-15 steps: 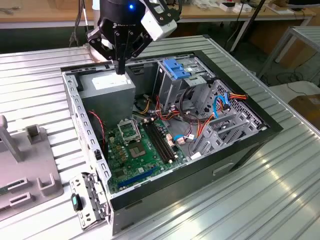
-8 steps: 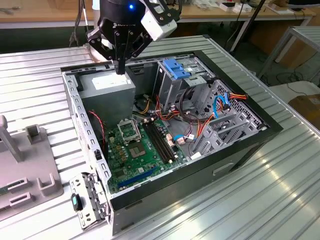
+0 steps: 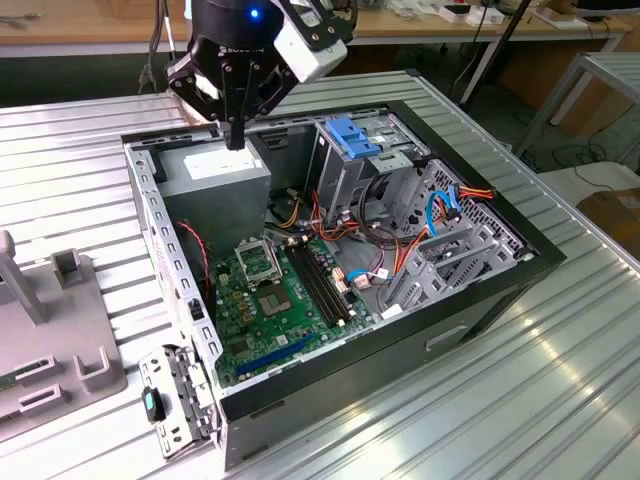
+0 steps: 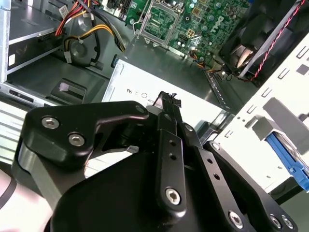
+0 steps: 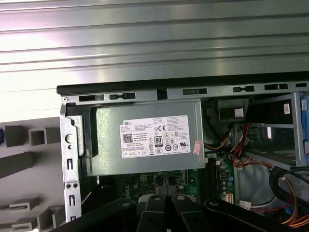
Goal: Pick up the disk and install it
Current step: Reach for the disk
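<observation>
My gripper (image 3: 235, 135) hangs over the back corner of the open computer case (image 3: 480, 300), just above the grey power supply (image 3: 215, 175). Its black fingers (image 4: 166, 108) are pressed together, shut, with nothing between them. In the first wrist view the fingertips (image 5: 164, 205) sit over the edge of the power supply (image 5: 145, 137), where the green motherboard (image 5: 145, 181) begins. The metal drive cage (image 3: 350, 170) with its fixed blue latch (image 3: 352, 135) stands to the exterior view's right of the gripper. The disk is in the grey fixture, at the right edge of the second wrist view.
The case lies on a ribbed metal table (image 3: 560, 400). Inside are the motherboard (image 3: 270, 300), red, orange and blue cables (image 3: 440, 215) and a fan (image 4: 241, 48). A grey fixture with slots (image 3: 50, 340) sits at the exterior view's left, a loose metal bracket (image 3: 175, 400) near the front.
</observation>
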### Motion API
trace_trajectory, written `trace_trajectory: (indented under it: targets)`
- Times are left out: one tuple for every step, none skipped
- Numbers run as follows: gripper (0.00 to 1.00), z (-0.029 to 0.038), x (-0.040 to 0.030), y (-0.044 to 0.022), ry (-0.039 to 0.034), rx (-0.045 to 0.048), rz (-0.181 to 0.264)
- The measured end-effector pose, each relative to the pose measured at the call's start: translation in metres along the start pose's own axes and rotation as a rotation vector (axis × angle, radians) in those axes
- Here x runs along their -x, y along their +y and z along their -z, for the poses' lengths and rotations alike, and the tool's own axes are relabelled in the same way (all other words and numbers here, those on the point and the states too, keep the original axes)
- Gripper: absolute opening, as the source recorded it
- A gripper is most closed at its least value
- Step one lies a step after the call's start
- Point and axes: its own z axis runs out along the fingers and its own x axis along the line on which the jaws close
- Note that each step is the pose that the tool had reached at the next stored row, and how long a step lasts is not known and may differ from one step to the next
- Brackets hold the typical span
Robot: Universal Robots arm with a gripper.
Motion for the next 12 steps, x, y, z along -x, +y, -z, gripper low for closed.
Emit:
trace_trajectory:
  targets:
    - [0.11, 0.0, -0.0011, -0.0001, 0.0, 0.0001, 0.0]
    - [0.11, 0.0, -0.0014, -0.0001, 0.0, 0.0, 0.0]
    - [0.11, 0.0, -0.0017, -0.0002, 0.0, 0.0, 0.0]
    - [0.11, 0.0001, -0.0024, -0.0002, 0.0, 0.0001, 0.0]
    - [0.11, 0.0001, -0.0034, -0.0003, 0.0, 0.0001, 0.0]
    - [0.11, 0.0001, -0.0044, -0.0004, 0.0, 0.0, 0.0]
    - [0.11, 0.0001, -0.0052, -0.0004, 0.0, 0.0001, 0.0]
    - [0.11, 0.0001, -0.0057, -0.0005, 0.0, 0.0001, 0.0]
    - [0.11, 0.0002, -0.0063, -0.0005, 0.0, 0.0, 0.0]
    - [0.11, 0.0003, -0.0081, -0.0007, 0.0, 0.0, 0.0]
    - [0.11, 0.0003, -0.0104, -0.0008, 0.0, 0.0001, 0.0]
    - [0.11, 0.0003, -0.0123, -0.001, 0.0, 0.0001, 0.0]
